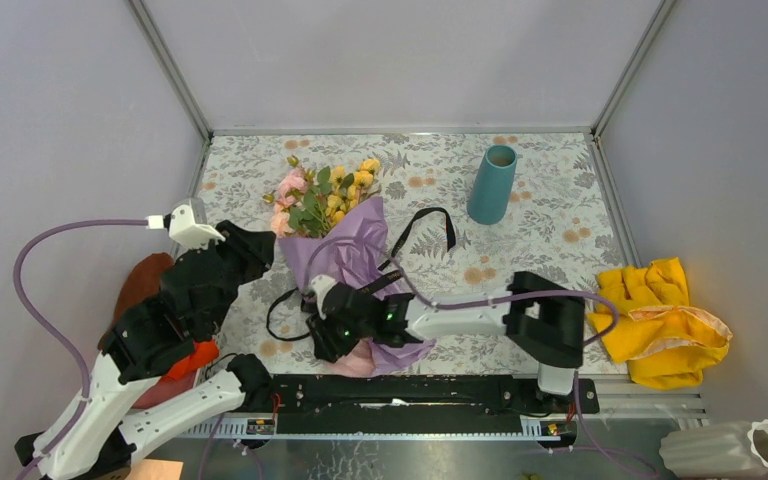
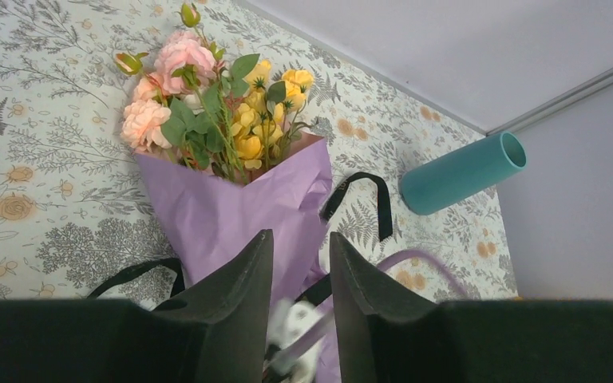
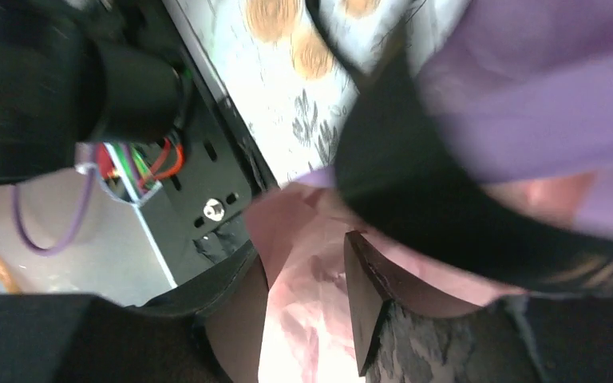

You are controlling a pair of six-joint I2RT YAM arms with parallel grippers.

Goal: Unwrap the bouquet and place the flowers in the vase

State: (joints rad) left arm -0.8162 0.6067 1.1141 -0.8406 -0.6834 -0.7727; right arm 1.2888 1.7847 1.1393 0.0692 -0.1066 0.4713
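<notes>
The bouquet point(image 1: 345, 255) lies on the table with its lilac paper point(image 2: 231, 211) wrapped round the flowers point(image 1: 320, 195), pink and yellow roses point(image 2: 207, 104) pointing to the far left. Its black ribbon point(image 1: 432, 222) trails loose in loops on both sides point(image 2: 379, 203). The teal vase point(image 1: 492, 185) stands upright at the back right point(image 2: 463, 171). My left gripper point(image 2: 299, 255) is open and empty, just left of the wrap point(image 1: 257, 250). My right gripper point(image 1: 322, 335) is at the bouquet's near end, open, with pink inner paper point(image 3: 311, 303) in the gap point(image 3: 303, 251) and the ribbon point(image 3: 447, 199) blurred above.
A yellow cloth point(image 1: 665, 320) is bunched at the right edge. A white ribbed vase point(image 1: 735, 450) lies off the table at the near right. Brown and orange things point(image 1: 145, 285) sit under my left arm. The black mounting rail point(image 1: 410, 395) runs along the near edge.
</notes>
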